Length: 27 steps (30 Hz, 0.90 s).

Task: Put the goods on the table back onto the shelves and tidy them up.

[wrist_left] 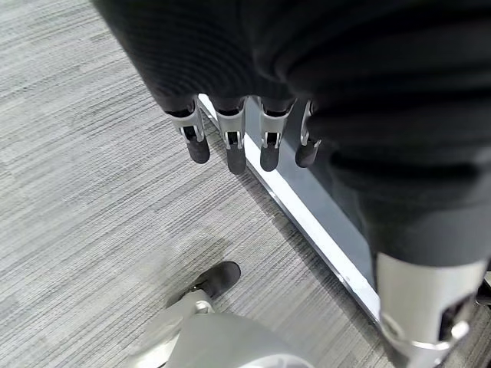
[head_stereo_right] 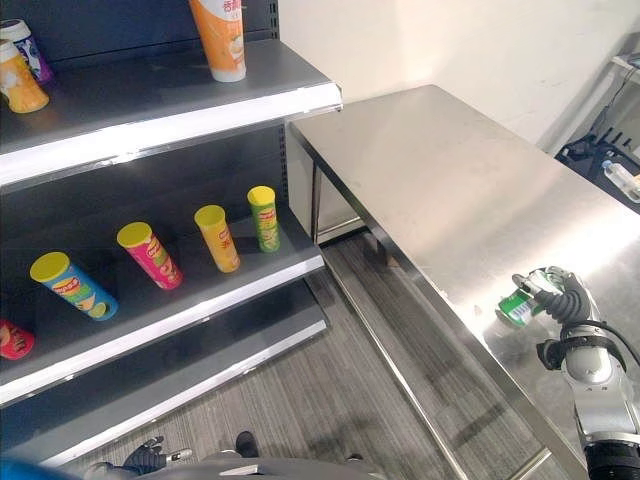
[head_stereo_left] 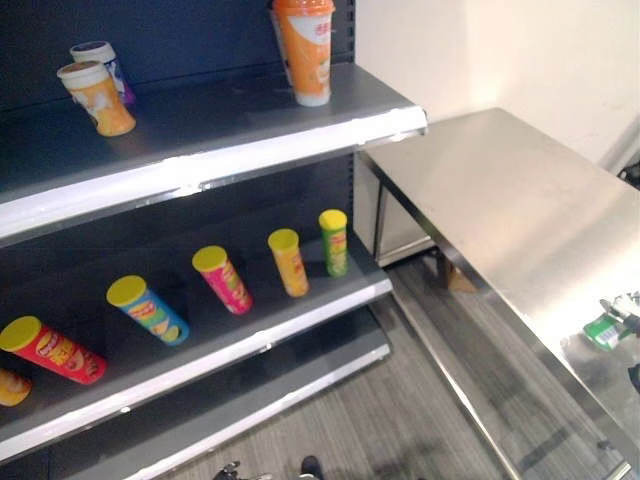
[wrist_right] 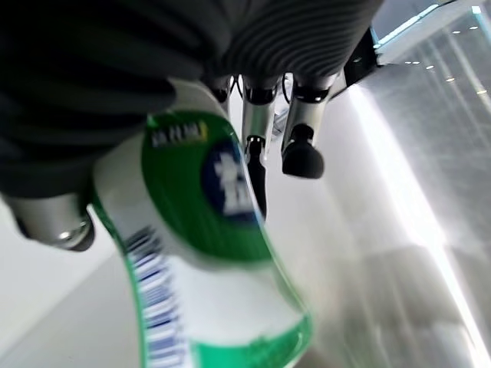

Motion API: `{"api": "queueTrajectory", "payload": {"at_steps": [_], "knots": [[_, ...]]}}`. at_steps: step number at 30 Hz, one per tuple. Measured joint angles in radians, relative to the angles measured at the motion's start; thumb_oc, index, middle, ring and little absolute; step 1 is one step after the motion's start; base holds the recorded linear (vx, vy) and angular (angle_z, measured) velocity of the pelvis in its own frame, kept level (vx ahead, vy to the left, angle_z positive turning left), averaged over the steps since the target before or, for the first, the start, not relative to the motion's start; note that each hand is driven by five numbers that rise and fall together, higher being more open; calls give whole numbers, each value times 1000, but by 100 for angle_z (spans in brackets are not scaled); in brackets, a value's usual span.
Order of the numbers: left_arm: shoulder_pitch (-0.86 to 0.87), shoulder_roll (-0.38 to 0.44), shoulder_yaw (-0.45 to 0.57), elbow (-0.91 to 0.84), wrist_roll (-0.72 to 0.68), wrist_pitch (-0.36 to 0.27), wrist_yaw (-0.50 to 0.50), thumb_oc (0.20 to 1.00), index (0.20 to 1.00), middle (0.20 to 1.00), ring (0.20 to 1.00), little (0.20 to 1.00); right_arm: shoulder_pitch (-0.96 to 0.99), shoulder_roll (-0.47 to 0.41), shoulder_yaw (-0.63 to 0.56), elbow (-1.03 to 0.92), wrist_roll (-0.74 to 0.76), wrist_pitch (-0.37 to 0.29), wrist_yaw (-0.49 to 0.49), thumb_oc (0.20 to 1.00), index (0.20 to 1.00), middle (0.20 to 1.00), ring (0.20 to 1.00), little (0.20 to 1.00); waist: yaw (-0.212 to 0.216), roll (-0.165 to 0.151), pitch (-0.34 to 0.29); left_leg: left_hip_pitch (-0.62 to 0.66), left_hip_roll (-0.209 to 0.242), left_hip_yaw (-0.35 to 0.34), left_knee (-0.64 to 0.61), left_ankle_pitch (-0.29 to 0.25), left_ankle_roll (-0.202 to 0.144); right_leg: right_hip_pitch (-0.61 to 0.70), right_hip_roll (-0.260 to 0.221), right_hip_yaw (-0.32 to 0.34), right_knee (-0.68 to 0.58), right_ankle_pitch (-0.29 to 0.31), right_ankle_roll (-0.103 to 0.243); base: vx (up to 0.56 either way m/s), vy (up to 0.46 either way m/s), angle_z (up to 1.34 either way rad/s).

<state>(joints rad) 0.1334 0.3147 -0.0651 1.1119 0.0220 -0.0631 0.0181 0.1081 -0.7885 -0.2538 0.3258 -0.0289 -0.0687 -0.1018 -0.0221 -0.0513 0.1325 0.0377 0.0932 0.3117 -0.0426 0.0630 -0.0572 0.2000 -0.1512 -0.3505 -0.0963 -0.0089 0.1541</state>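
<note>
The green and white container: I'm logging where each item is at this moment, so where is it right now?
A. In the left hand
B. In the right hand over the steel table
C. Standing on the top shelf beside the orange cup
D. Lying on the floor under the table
B: the right hand curls round the green and white container above the steel table.

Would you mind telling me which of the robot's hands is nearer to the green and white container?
The right hand: its fingers curl round the green and white container above the steel table. The left hand hangs over the floor.
</note>
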Motion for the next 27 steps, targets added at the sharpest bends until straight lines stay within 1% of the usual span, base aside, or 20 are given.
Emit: {"api": "queueTrajectory", "payload": {"at_steps": [2,3,4,7,8,9,10,11,12,13,15,16,17,18,19,20,21,24,25,27], "knots": [[4,0,22,-12,0,0,0,1000,1000,1000,1000,1000,21,-1,-38,-83,-2,1,0,200,200,200,200,200,-2,7,5,-18,10,-13,21,0,-2,-1,9,-9,-1,-10,-1,-37,-80,14],[5,0,33,-18,-3,0,1,1000,1000,1000,1000,1000,20,-1,-63,-127,-2,-11,-3,200,200,200,200,200,-3,7,13,-23,15,-17,34,1,-9,2,14,-12,-6,-10,-9,-56,-107,18],[11,1,34,-18,-3,0,0,1000,1000,1000,1000,1000,2,-3,-86,-159,1,-27,-7,200,200,200,200,200,7,13,20,-25,34,-25,50,0,-20,15,36,-20,-1,-16,-22,-55,-105,17],[16,-4,42,-18,-11,0,-1,1000,1000,1000,1000,1000,-8,-27,-100,-249,11,-42,-19,200,200,200,200,200,27,23,34,-59,70,-55,95,12,-47,16,68,-24,-4,-30,-58,-97,-87,24],[15,-6,55,-19,-21,-1,1,1000,1000,1000,1000,1000,-14,-35,-106,-277,11,-51,-19,200,200,200,200,200,30,19,42,-80,70,-64,114,38,-71,18,71,-40,2,-27,-71,-87,6,50],[8,-5,56,-17,-21,0,1,1000,1000,1000,1000,1000,-48,-56,-108,-289,12,-69,-20,200,200,200,200,200,31,4,51,-101,78,-74,119,89,-111,5,63,-62,7,-30,-85,-49,14,45],[7,-7,53,-15,-21,0,1,1000,1000,1000,1000,1000,-72,-67,-107,-293,13,-73,-20,200,200,200,200,200,44,-10,57,-112,86,-67,114,81,-114,3,55,-85,9,-9,-104,3,56,27],[9,-8,53,-15,-21,1,1,1000,1000,1000,1000,1000,-84,-70,-109,-297,15,-75,-22,200,200,200,200,200,45,-11,57,-112,98,-41,127,70,-109,4,54,-88,7,-6,-106,36,90,28],[14,-8,53,-15,-21,0,1,1000,1000,1000,1000,1000,-102,-77,-118,-316,34,-88,-26,200,200,200,200,200,53,-17,58,-119,148,18,181,59,-118,7,53,-112,-3,-13,-117,26,155,58],[16,-5,54,-9,-21,1,4,1000,1000,1000,1000,1000,-116,-79,-117,-339,42,-90,-26,200,200,200,200,200,39,-17,58,-109,208,89,204,57,-120,17,54,-145,-5,-12,-119,-23,176,66],[15,1,54,-9,-22,0,12,1000,1000,1000,1000,1000,-127,-80,-124,-352,51,-98,-27,200,200,200,200,200,42,-21,56,-81,265,94,203,57,-127,16,50,-163,1,2,-107,2,171,37],[12,8,54,-9,-22,0,16,1000,1000,1000,1000,1000,-140,-83,-126,-355,54,-101,-30,200,200,200,200,200,35,-20,54,-69,295,107,206,55,-132,16,49,-174,1,6,-101,36,168,51],[9,11,52,-9,-22,0,17,1000,1000,1000,1000,1000,-141,-104,-132,-356,65,-111,-42,200,200,200,200,200,15,-9,49,-54,319,117,191,56,-130,16,48,-198,7,7,-96,55,326,78],[5,-5,40,-16,-22,-1,17,1000,1000,1000,1000,1000,-138,-134,-133,-356,71,-111,-49,200,200,200,200,200,3,16,35,-10,319,117,163,67,-115,14,36,-217,18,12,-76,66,424,78],[-11,-15,18,-13,-21,-1,16,1000,1000,1000,1000,1000,-141,-146,-141,-359,72,-111,-50,200,200,200,200,200,3,40,21,20,302,122,119,50,-137,13,22,-232,26,20,-57,63,475,72],[-14,-19,2,-14,-21,-1,15,1000,1000,1000,1000,1000,-141,-149,-155,-365,73,-112,-54,200,200,200,200,200,-10,52,13,22,279,133,75,40,-150,13,9,-251,34,23,-51,54,383,83],[-45,-11,-10,-20,-21,-7,15,1000,1000,1000,1000,1000,-149,-143,-161,-367,76,-112,-66,200,200,200,200,200,-18,42,9,39,211,143,27,18,-130,9,-50,-259,55,34,-32,56,372,78],[-71,21,-10,-28,-19,-15,16,1000,1000,1000,1000,1000,-148,-149,-149,-372,75,-118,-62,200,200,200,200,200,5,-16,-9,13,117,129,32,-6,-81,-7,-139,-244,81,50,-17,55,301,42],[-70,48,-10,-26,-19,-14,17,1000,1000,1000,1000,1000,-173,-150,-145,-372,75,-119,-64,200,200,200,200,200,10,-43,-28,-2,72,118,39,-20,-55,-24,-189,-244,107,71,-21,70,315,39],[-71,71,-10,-13,-17,-14,17,1000,1000,1000,1000,1000,-193,-149,-139,-380,75,-121,-65,200,200,200,200,200,28,-55,-39,-18,41,117,56,-39,-30,-35,-222,-238,121,106,-14,87,346,19]]}}
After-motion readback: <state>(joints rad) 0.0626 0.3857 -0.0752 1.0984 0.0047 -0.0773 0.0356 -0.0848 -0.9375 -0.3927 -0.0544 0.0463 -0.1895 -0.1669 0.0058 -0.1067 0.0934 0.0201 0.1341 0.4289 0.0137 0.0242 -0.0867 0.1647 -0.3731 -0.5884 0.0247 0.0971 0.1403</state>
